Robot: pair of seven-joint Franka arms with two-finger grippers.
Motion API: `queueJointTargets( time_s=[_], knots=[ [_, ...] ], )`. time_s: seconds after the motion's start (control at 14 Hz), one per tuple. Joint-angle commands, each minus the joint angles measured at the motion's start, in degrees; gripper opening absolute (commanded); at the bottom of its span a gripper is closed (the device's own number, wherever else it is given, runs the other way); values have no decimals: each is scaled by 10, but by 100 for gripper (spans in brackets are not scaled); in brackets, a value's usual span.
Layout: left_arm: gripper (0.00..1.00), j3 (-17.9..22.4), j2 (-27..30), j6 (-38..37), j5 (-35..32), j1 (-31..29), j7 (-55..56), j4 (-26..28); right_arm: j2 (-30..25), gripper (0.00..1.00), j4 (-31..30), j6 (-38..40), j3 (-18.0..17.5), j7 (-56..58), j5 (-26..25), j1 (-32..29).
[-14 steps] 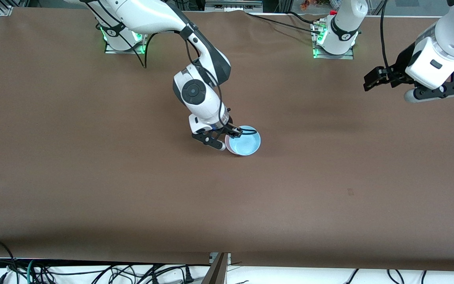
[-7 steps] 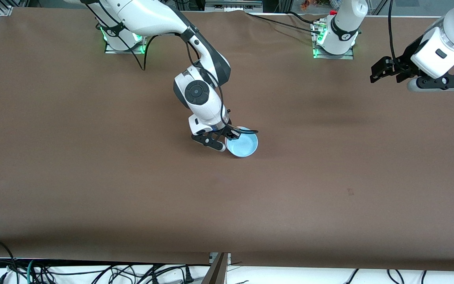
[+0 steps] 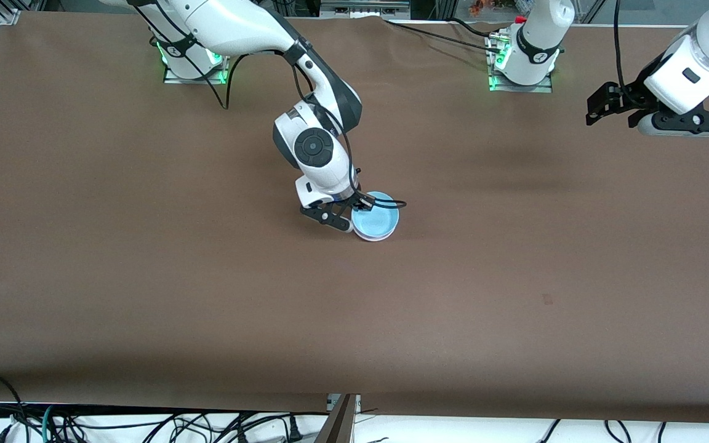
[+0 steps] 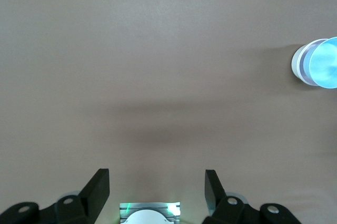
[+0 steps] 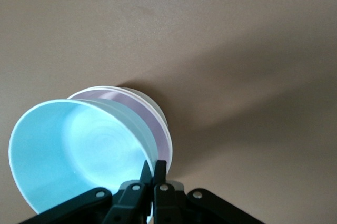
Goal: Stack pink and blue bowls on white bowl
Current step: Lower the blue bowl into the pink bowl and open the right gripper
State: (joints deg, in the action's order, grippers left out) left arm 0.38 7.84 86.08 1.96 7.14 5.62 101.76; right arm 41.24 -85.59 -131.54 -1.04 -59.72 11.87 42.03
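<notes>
Over mid-table stack: right gripper (image 3: pixel 362 208) clenched on rim of light-blue round plastic bowl (image 3: pixel 376 220), tilted into pale-pink plastic bowl (image 5: pixel 150 114) nested in white plastic bowl (image 5: pixel 152 105), seating unfinished. Left gripper (image 3: pixel 600 106) released, waiting well apart from stack.

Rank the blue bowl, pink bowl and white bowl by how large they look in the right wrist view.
1. blue bowl, held nearest the camera, so unsure.
2. pink bowl, only a band shows.
3. white bowl, a sliver.

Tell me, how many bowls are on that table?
3, nested mid-table: the blue bowl on top, pinched by the right end effector, the pink bowl under it, the white bowl lowest, mostly hidden.
</notes>
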Motion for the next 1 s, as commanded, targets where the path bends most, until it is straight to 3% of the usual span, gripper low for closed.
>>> queueJointTargets(
  time_s=[0.0,0.07,0.14,0.21,0.29,0.36,0.64,0.93],
  knots=[
    [90,-31,12,12,-28,-7,-10,12,1,0,10,14,2,-5,-10,4],
    [100,-32,8,13,-24,-7,-10,7,1,0,11,14,2,-5,-10,4],
    [100,-31,5,13,-23,-6,-12,5,1,0,13,14,2,-5,-10,4],
    [100,-32,2,13,-25,-4,-13,1,1,18,14,14,2,-7,-9,3],
    [100,-32,-2,13,-22,-3,-15,-7,1,51,14,14,2,-10,-4,2],
    [100,-31,-5,13,-21,-6,-34,-13,1,100,14,13,2,-9,-9,2],
    [100,-27,-20,37,-20,-8,-100,-33,-22,100,17,24,12,5,-10,-11],
    [100,-27,-30,37,-16,-13,-89,-33,-65,100,56,179,33,163,-32,-62]
  ],
)
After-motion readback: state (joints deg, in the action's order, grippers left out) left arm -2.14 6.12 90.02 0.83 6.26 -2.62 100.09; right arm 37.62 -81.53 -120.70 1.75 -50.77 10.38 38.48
